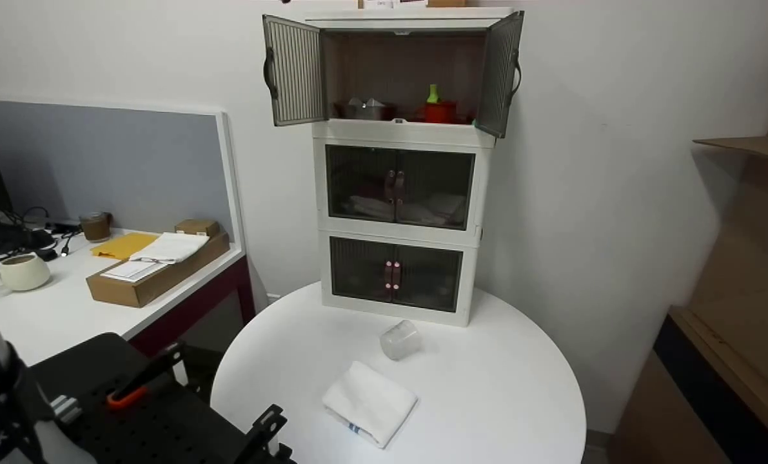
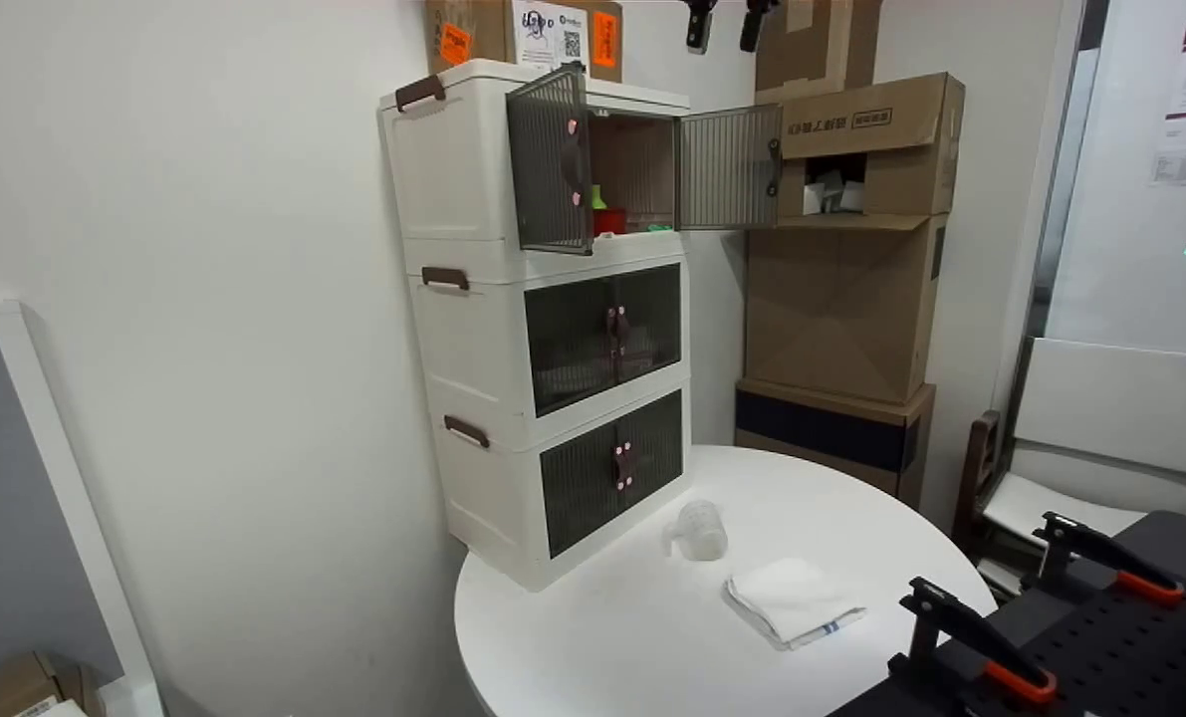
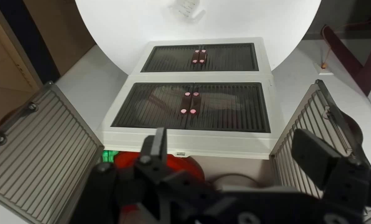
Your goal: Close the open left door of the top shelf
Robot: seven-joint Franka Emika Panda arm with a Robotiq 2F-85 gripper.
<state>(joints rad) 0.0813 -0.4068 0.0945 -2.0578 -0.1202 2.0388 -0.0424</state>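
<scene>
Both jaws of the gripper [image 2: 728,28] stand wide apart with nothing between them. The task's left door [image 1: 296,72], on the top shelf [image 1: 400,132], stands swung open; in the wrist view it shows past the finger [image 3: 313,158] on that view's right side, while an exterior view puts it lower than the jaws and apart from them. The step in hand is probably the approach. The next move likely calls for taking the jaws down and around to the door's outer face, near its handle [image 2: 575,167], then pressing inward until it swings home. The right door [image 1: 500,74], also open, needs clearance.
</scene>
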